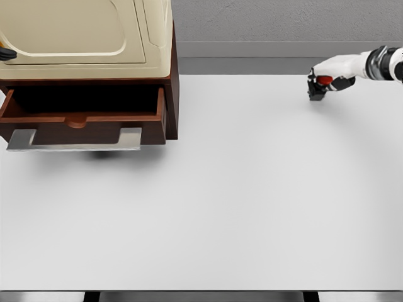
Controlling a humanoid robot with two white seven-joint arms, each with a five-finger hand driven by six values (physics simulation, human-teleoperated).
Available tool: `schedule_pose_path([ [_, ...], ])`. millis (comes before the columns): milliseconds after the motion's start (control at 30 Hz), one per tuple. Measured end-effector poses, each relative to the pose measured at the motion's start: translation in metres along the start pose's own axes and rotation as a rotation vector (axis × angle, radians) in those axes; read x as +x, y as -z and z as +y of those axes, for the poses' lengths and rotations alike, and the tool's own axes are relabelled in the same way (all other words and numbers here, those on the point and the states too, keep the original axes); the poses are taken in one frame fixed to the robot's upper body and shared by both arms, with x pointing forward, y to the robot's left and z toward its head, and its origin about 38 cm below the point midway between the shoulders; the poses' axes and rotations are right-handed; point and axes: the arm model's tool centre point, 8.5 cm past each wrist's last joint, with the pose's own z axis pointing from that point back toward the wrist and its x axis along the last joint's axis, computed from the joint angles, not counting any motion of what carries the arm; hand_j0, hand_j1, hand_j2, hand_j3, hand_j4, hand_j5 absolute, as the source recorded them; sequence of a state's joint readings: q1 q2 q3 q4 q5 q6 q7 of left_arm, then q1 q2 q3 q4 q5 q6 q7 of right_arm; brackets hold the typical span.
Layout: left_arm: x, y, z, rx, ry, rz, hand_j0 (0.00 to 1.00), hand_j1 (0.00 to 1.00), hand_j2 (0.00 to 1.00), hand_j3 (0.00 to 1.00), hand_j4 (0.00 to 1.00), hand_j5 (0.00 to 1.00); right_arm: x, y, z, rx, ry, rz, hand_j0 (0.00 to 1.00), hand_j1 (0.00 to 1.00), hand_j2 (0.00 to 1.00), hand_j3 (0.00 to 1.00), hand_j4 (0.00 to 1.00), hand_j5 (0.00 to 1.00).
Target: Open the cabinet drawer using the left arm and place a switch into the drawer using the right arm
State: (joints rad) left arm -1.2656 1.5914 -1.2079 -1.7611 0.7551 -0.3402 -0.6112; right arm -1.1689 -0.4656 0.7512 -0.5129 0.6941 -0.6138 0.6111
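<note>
White matte table (pixel 239 207), flat and smooth, filling most of the head view. Cream glossy appliance-like box (pixel 88 31) with rounded moulded panels atop the dark reddish-brown wooden cabinet (pixel 172 94) at the table's far left corner. Drawer (pixel 82 117) pulled out toward the near edge, interior dark, flat grey metal bar handle (pixel 74 139) across its front. Right hand (pixel 322 85) at far right of table near the far edge, white arm entering from the right, fingers curled down around the switch (pixel 324 80), a small dark block with a red rounded cap, at or just above the table surface; contact unclear. Left hand: only a dark tip (pixel 6 54) at the picture's left edge beside the cream box, finger state unreadable.
</note>
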Motion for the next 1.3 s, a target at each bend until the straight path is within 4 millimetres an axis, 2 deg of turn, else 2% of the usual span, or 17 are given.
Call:
schedule_pose_path([
  [100, 0.0, 0.0, 0.0, 0.0, 0.001, 0.0, 1.0, 1.0, 1.0, 1.0, 1.0, 1.0, 0.007, 0.003, -0.007, -0.01, -0.009, -0.013, 0.41, 0.41, 0.41, 0.41, 0.41, 0.41],
  [200, 0.0, 0.0, 0.0, 0.001, 0.003, 0.0, 1.0, 1.0, 1.0, 1.0, 1.0, 1.0, 0.016, 0.004, -0.024, -0.048, -0.016, -0.039, 0.41, 0.41, 0.41, 0.41, 0.41, 0.41],
  [367, -0.001, -0.001, 0.001, 0.002, 0.005, 0.001, 1.0, 1.0, 1.0, 1.0, 1.0, 1.0, 0.049, 0.004, -0.051, -0.119, -0.095, -0.119, 0.42, 0.42, 0.42, 0.42, 0.42, 0.42],
  [567, -0.001, -0.003, 0.001, 0.005, 0.007, 0.005, 1.0, 1.0, 1.0, 1.0, 1.0, 1.0, 0.092, 0.008, -0.06, -0.136, -0.231, -0.21, 0.42, 0.42, 0.42, 0.42, 0.42, 0.42],
  [767, -0.001, -0.003, 0.002, 0.005, 0.007, 0.005, 1.0, 1.0, 1.0, 1.0, 1.0, 1.0, 0.136, -0.009, -0.068, -0.174, -0.356, -0.333, 0.42, 0.42, 0.42, 0.42, 0.42, 0.42],
  [967, -0.001, -0.002, 0.001, 0.004, 0.007, 0.002, 1.0, 1.0, 1.0, 1.0, 1.0, 1.0, 0.189, -0.028, -0.067, -0.19, -0.484, -0.484, 0.42, 0.42, 0.42, 0.42, 0.42, 0.42],
  [1067, 0.0, -0.001, 0.001, 0.003, 0.006, 0.001, 1.0, 1.0, 1.0, 1.0, 1.0, 1.0, 0.209, -0.035, -0.069, -0.201, -0.528, -0.533, 0.42, 0.42, 0.42, 0.42, 0.42, 0.42],
  [1300, 0.001, -0.001, 0.003, 0.008, 0.01, -0.001, 1.0, 1.0, 1.0, 1.0, 1.0, 1.0, 0.248, -0.045, -0.098, -0.237, -0.616, -0.603, 0.42, 0.42, 0.42, 0.42, 0.42, 0.42],
])
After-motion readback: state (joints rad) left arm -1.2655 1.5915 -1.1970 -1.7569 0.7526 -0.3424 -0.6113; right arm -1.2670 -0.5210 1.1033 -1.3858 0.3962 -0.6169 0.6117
